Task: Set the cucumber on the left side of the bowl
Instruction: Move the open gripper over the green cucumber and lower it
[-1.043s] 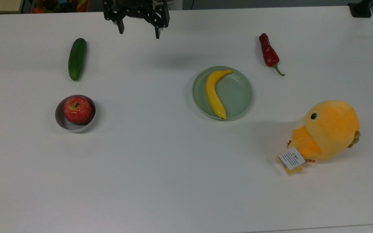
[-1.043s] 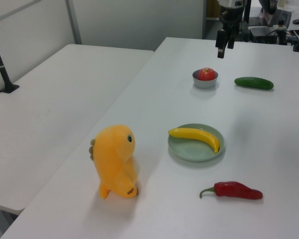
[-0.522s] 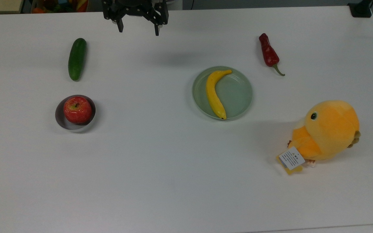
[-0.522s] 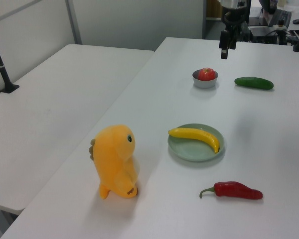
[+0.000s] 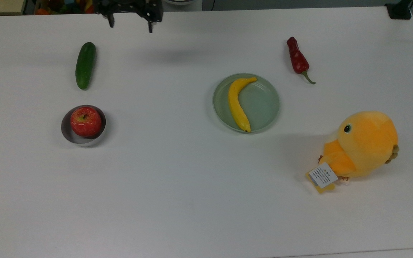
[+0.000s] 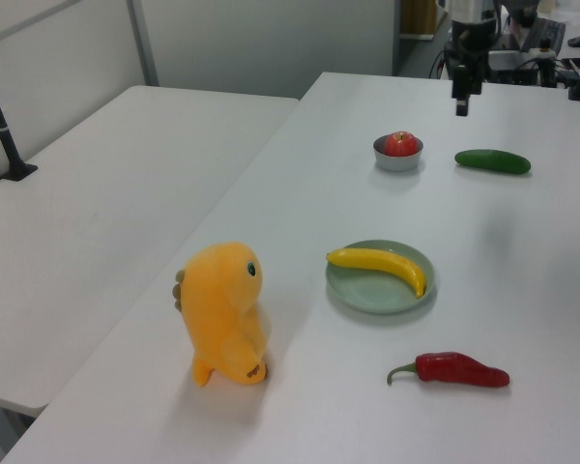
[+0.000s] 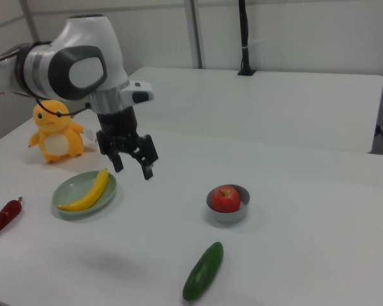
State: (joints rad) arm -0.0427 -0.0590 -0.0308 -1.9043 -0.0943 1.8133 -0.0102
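White table (image 5: 177,186) surface is carrying every item, and the dark green cucumber (image 5: 85,65) is lying flat on it, well apart from the gripper (image 5: 130,22) and untouched. In the top view the cucumber is sitting just above the bowl (image 5: 66,134), near it but not in contact; in the right view the cucumber (image 7: 203,271) is lying in front of the bowl (image 7: 227,214), angled toward the lower edge. The bowl is holding a red apple (image 5: 85,121) (the apple is filling most of the grey interior). The gripper is hanging in the air at the upper edge of the top view, to the top view's right of the cucumber, and its jaws are standing spread apart with nothing between them; in the right view the gripper (image 7: 133,167) is pointing downward above the table, between the pale green plate (image 7: 69,191) and the bowl. A yellow banana (image 5: 237,103) is resting on the plate (image 5: 264,104). A red chili pepper (image 5: 297,59) is lying beyond the plate toward the top view's upper right. An orange plush toy (image 5: 362,145) is standing near the top view's right edge, with a white tag (image 5: 322,175) attached at its lower side.
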